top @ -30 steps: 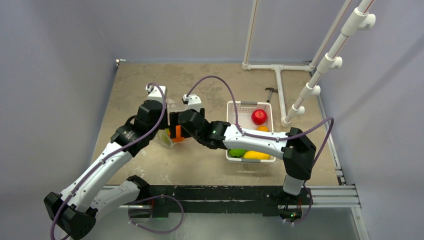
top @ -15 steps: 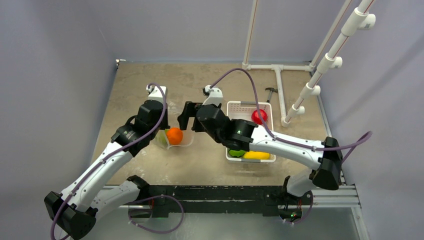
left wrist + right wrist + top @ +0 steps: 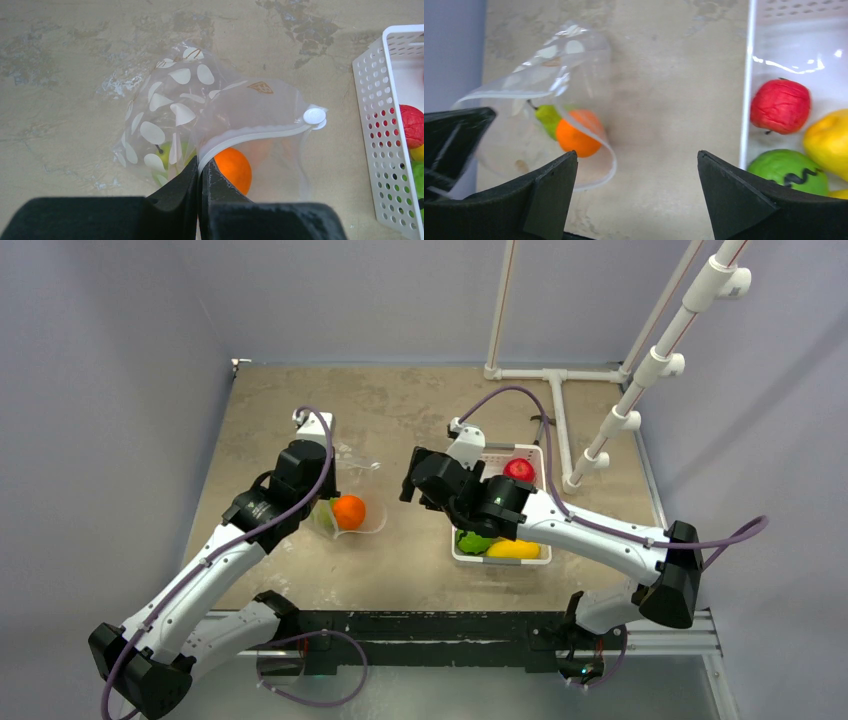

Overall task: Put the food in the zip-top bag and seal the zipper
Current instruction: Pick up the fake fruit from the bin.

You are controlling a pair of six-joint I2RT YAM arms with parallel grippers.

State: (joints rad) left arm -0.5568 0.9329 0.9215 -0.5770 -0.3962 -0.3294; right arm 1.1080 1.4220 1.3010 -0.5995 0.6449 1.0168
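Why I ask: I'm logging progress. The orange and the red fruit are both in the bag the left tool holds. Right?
No. The red fruit lies in the basket, as the right wrist view shows. The orange is in the bag the left tool holds.

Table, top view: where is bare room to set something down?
Bare: the far stretch behind the zip-top bag, and the near strip before the rail. Between bag and white basket the right tool hangs open. Crowded: inside the basket and by the pipe frame.
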